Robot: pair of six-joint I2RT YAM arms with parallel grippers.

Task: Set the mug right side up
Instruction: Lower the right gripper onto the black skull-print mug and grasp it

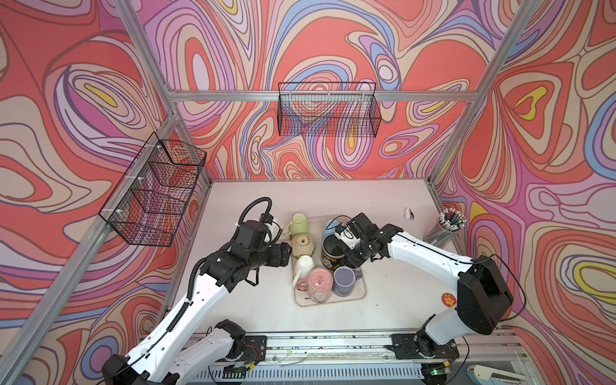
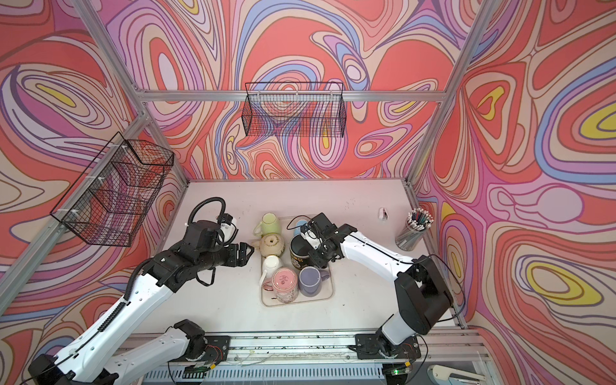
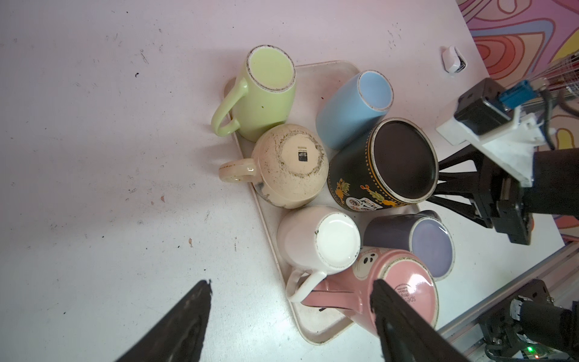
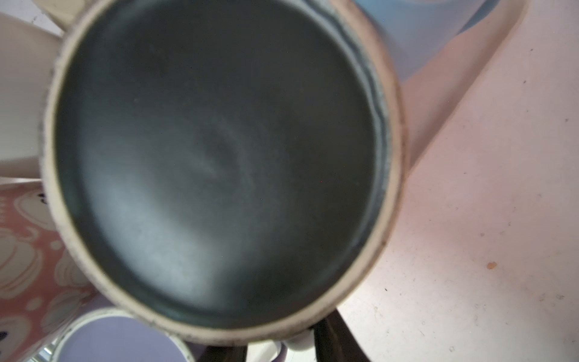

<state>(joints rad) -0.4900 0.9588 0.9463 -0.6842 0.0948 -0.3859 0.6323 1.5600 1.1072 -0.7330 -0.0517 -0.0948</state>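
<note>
Crowded mugs (image 1: 301, 246) on tray (image 1: 350, 300); open table (image 1: 400, 293) around.

I read "SiP" on a black label on the beige mug (image 3: 289, 166) base; the tiny line beside it is illegible. The pink mug (image 3: 410, 288) base has stamped print, only "spe" clear, the rest covered. The orange sticker (image 1: 449, 300) on the table by the right arm (image 1: 433, 253) has characters too small to read.

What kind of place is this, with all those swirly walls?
Most likely a robot test booth in a lab, not a kitchen: an aluminium frame borders printed walls, and two robot arms on a rail work over a tray of upside-down mugs.
</note>
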